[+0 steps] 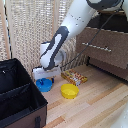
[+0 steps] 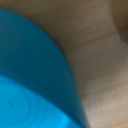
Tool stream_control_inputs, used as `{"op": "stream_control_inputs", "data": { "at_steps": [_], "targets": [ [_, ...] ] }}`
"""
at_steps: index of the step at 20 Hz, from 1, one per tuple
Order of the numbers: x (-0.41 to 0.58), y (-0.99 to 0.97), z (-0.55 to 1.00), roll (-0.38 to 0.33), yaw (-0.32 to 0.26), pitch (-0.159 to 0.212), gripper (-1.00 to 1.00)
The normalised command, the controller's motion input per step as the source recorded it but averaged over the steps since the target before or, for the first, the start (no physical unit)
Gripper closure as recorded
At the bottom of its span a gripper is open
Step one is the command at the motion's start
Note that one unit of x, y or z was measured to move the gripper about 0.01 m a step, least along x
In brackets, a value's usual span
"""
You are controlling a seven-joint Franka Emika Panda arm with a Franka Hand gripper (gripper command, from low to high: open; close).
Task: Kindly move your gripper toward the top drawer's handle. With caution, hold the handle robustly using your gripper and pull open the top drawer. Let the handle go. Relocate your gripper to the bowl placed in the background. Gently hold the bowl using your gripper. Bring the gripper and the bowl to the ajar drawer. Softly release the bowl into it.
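The blue bowl point(image 1: 45, 86) sits on the wooden floor beside the black fabric box. My gripper point(image 1: 43, 78) is right down on the bowl's top; its fingers are open and do not grip it. In the wrist view the blue bowl point(image 2: 30, 75) fills most of the picture, very close and blurred, with no fingers showing. The top drawer point(image 1: 112, 52) with its silver handle point(image 1: 97, 47) is at the exterior view's right, its front seeming to stand out from the dresser with a dark gap above.
A yellow bowl point(image 1: 69, 90) lies just to the exterior view's right of the blue one. A flat orange packet point(image 1: 74, 76) lies behind it. The black fabric box point(image 1: 17, 95) stands at the left. A slatted screen point(image 1: 27, 30) is behind.
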Motion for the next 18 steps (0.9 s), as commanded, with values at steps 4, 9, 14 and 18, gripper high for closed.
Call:
{"op": "stream_control_inputs", "data": {
  "at_steps": [4, 9, 14, 18],
  "targets": [
    [0.001, 0.0, 0.0, 0.0, 0.0, 0.002, 1.0],
    [0.01, 0.0, 0.0, 0.0, -0.005, 0.0, 1.0],
    [0.042, 0.0, 0.0, 0.0, -0.013, 0.002, 1.0],
    [0.096, -0.05, 0.14, 0.01, 0.0, 0.041, 1.0]
  ]
}}
